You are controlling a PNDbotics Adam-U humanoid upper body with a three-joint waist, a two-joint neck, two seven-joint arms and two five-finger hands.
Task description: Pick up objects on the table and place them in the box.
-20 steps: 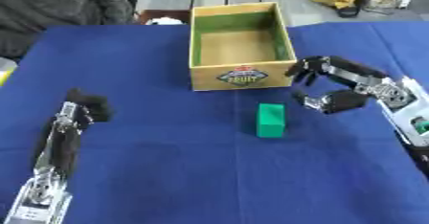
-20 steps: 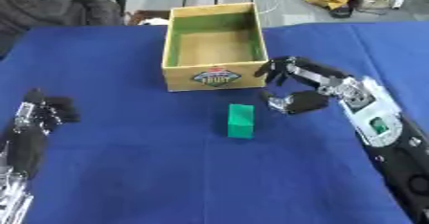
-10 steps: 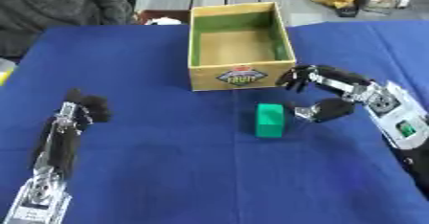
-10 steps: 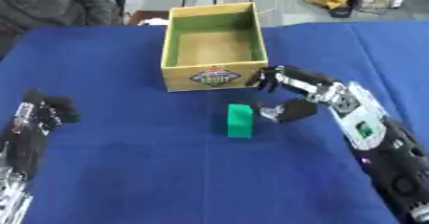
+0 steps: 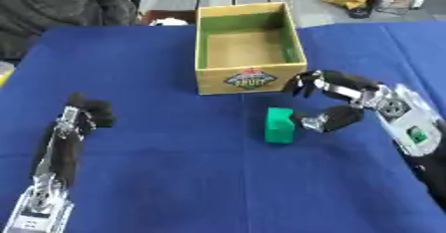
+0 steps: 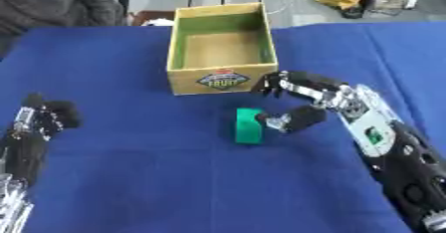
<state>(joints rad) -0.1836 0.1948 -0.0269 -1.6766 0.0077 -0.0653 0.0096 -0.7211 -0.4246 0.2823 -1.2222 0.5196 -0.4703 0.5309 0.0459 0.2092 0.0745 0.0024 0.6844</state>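
Blue cloth (image 5: 174, 177) covers the table, with a green block (image 5: 279, 125) lying just in front of the open box (image 5: 247, 48), whose front label reads "FRUIT". Right hand (image 5: 335, 100) sits beside the block, fingers arched above and thumb near its side, spread and holding nothing. Left hand (image 5: 87, 112) rests at the left, fingers curled, empty.
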